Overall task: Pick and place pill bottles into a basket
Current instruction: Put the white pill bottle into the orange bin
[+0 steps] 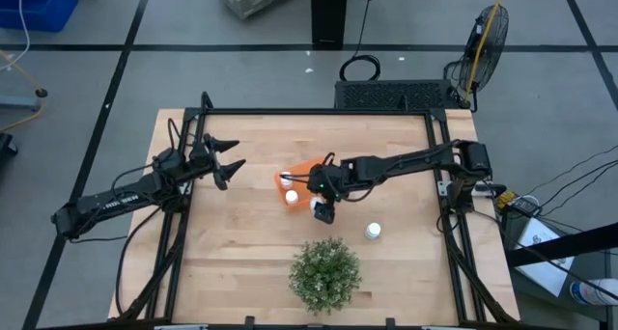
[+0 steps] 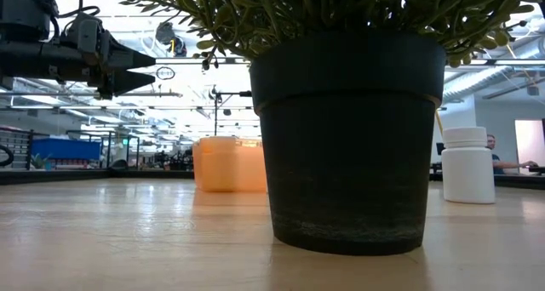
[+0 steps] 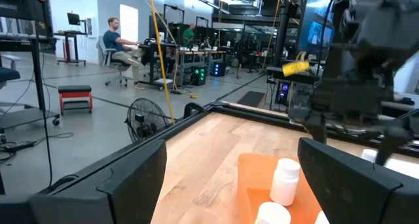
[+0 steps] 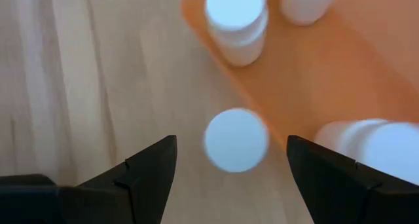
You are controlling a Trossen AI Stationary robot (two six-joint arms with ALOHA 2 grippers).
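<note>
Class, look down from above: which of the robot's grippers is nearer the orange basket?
Right. The right gripper hangs open at the basket edge, over a pill bottle beside it. The left gripper waits open, apart.

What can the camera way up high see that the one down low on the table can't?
Only the high view shows both whole arms, the right gripper open over a pill bottle beside the basket, and two more bottles inside it.

Only the low view shows the plant's dark pot and the room behind.

Both show the plant, the basket, the lone bottle and the open left gripper.
</note>
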